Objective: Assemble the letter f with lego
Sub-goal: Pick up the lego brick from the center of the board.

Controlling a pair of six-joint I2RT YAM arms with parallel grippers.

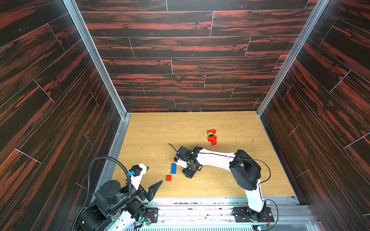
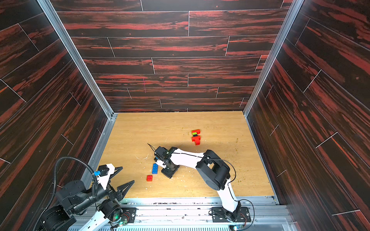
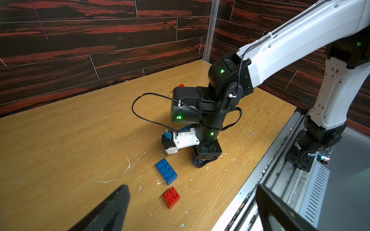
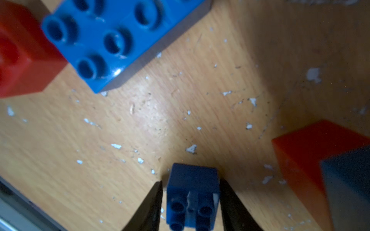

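My right gripper (image 4: 191, 181) points straight down at the table and straddles a small blue square lego brick (image 4: 192, 192) that stands studs up. One finger (image 4: 230, 200) touches the brick, and a thin gap shows beside the other, so the jaws are about half closed. Just beside them lie a blue oblong brick (image 1: 173, 168) and a red square brick (image 1: 169, 178). A joined piece of red, lime green and black bricks (image 1: 212, 137) lies farther back in both top views. My left gripper (image 1: 154, 175) hovers wide open and empty near the front left corner.
A red brick (image 4: 312, 160) with a dark block against it lies close to my right gripper and is hidden under the wrist in both top views. The right forearm (image 1: 216, 159) spans the middle of the table. Dark wood-pattern walls enclose three sides, and a metal rail (image 1: 200, 202) runs along the front.
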